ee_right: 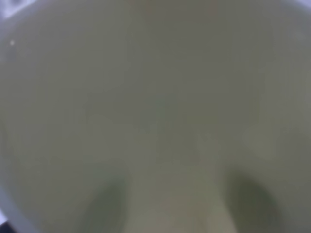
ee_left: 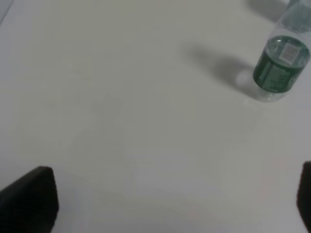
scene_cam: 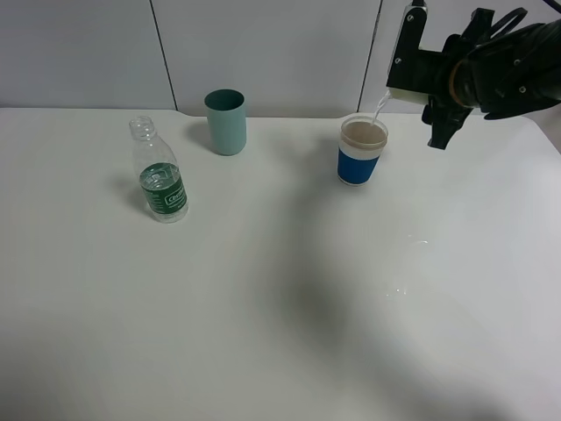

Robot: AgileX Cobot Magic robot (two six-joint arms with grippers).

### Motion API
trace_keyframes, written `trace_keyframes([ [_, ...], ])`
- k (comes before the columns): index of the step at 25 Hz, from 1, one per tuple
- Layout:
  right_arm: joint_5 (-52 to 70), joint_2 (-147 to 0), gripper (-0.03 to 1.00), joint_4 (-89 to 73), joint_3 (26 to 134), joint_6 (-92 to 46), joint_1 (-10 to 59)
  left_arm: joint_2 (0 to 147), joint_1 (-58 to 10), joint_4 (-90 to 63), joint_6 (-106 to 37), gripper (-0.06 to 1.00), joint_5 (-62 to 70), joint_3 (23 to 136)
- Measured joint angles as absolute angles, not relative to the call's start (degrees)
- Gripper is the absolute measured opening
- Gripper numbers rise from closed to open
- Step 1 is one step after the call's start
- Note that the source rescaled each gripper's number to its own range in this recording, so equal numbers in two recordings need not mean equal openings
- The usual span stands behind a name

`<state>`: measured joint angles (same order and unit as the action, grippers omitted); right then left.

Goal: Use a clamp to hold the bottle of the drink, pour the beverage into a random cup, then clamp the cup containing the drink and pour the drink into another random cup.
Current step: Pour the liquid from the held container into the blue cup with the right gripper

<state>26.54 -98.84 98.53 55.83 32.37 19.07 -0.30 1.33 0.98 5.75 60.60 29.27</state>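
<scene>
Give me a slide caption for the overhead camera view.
Right gripper tips yellow-green cup, pouring water into blue-banded cup.

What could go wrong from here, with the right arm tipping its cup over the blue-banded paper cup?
1. The stream enters near the white and blue paper cup's far rim, so a slight drift could send liquid onto the table; droplets already lie there.
2. The light paper cup stands unheld; a nudge from the right gripper, shut on the pale cup, could topple it.
</scene>
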Motion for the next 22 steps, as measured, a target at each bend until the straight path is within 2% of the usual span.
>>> trace_keyframes([
  [22,30.13,-98.84,0.01,98.75,55.94,23.01,20.66,-0.30,1.33,0.98,5.75,1.00,60.60,29.27],
])
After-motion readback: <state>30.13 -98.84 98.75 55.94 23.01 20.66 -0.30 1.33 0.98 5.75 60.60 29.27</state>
